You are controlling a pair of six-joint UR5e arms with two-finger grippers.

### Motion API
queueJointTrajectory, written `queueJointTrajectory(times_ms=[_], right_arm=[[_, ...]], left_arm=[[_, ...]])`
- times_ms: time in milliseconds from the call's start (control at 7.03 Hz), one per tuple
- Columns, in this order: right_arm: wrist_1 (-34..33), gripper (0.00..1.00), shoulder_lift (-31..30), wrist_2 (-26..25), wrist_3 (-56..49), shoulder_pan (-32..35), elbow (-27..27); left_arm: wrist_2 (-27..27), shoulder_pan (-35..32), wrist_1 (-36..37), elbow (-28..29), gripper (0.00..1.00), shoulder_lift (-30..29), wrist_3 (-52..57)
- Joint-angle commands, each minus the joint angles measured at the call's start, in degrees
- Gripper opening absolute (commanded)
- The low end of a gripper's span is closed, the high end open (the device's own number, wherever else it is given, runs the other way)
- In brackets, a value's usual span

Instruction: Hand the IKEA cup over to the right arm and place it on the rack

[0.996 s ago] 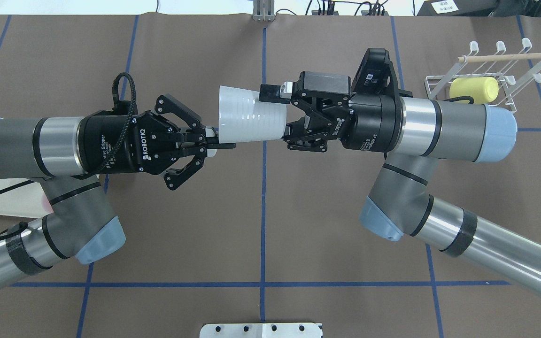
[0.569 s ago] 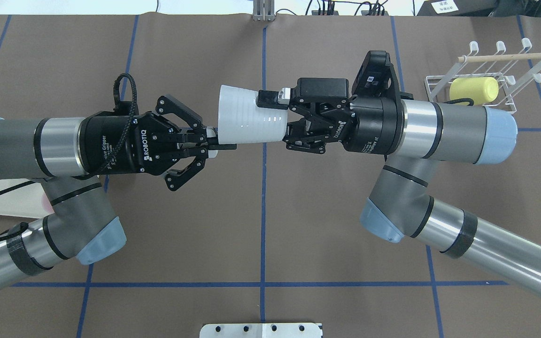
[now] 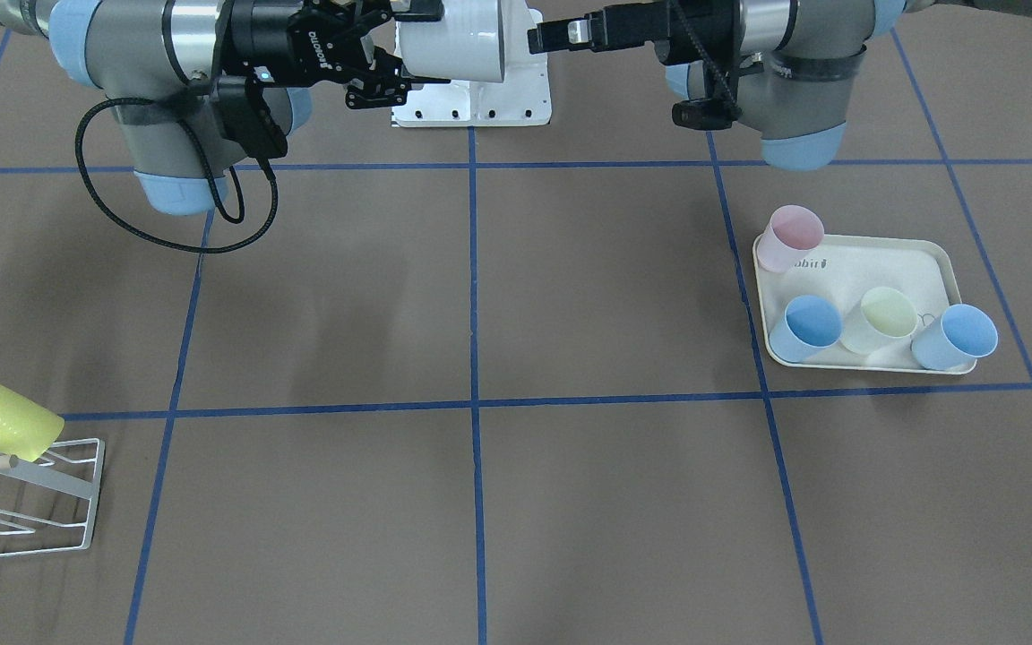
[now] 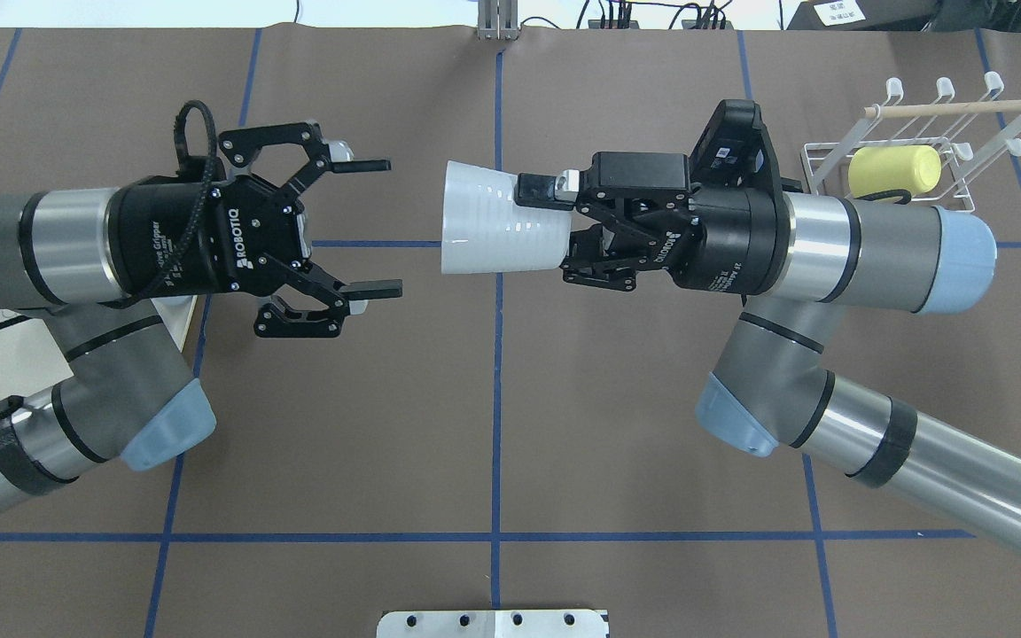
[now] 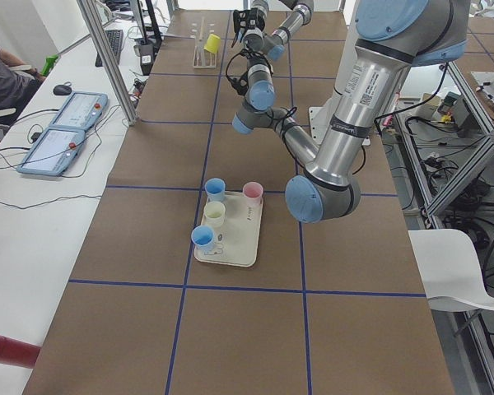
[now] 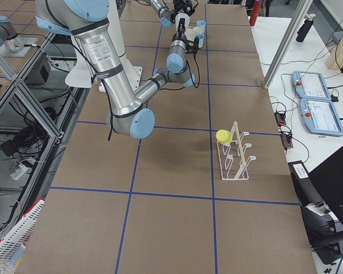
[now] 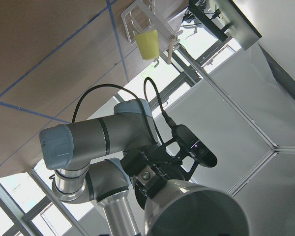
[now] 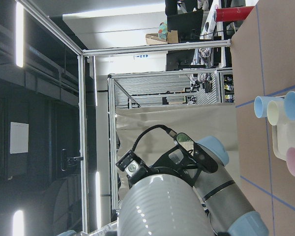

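Up in the air over the middle of the counter (image 4: 493, 399), a white cup (image 4: 493, 220), lying on its side. Clamped at its narrow end by the right gripper (image 4: 544, 223). Wide end turned toward the left gripper (image 4: 386, 227). Fingers of the left gripper spread wide apart, touching nothing, with a gap to the cup.

Far over on the right arm's side, the rack (image 4: 945, 87): white wire, with a wooden stick (image 4: 962, 108) across the top. One yellow cup (image 4: 893, 170) on it, tipped over. Between the white cup and the rack, the right arm's own wrist. From overhead, part of the rack hidden behind that wrist.

On the left arm's side, one cream tray (image 3: 924, 269). From overhead, only a corner of it, under the left arm. From the front, all of it, with four small cups, mouths up. At one corner a pink cup (image 3: 794, 235). Along the near edge a blue cup (image 3: 807, 327), a pale yellow cup (image 3: 883, 318) and a lighter blue cup (image 3: 955, 336).

Six cups in all.

In the left wrist view, the white cup close up, with the rack and yellow cup far behind. In the right wrist view, the cup's ribbed side, and the four tray cups small at the edge.

At the counter's end past the tray, one red tube (image 5: 8, 350), shown from the sides but not from overhead.
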Motion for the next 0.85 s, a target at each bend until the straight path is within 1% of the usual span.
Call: queueJointTrajectory(times_ms=[0, 142, 285, 427, 569, 711], right_arm=[[-0.3, 0.00, -5.8, 3.7, -0.1, 6.9, 0.3], [-2.2, 0.00, -8.8, 7.0, -2.5, 9.4, -0.4], [-7.3, 0.00, -11.4, 11.3, -8.6, 12.5, 0.0], [-14.1, 0.00, -12.6, 18.4, -16.8, 16.2, 0.1], [-19.2, 0.00, -13.5, 21.8, -23.8, 19.3, 0.2], [-23.5, 0.00, -14.3, 23.1, -28.9, 22.1, 0.3]], left_arm=[[-3.8, -5.4, 0.4, 0.1, 1.00, 4.4, 3.5], [-12.1, -9.2, 4.2, 0.6, 1.00, 5.6, 10.3], [-19.3, -12.8, 10.2, 0.7, 1.00, 5.5, 16.0], [-21.2, -14.4, 14.0, 0.7, 1.00, 5.7, 22.0], [-21.4, -17.3, 18.8, 1.0, 1.00, 6.0, 26.5], [-21.8, -20.2, 24.5, 0.7, 1.00, 7.9, 38.1]])
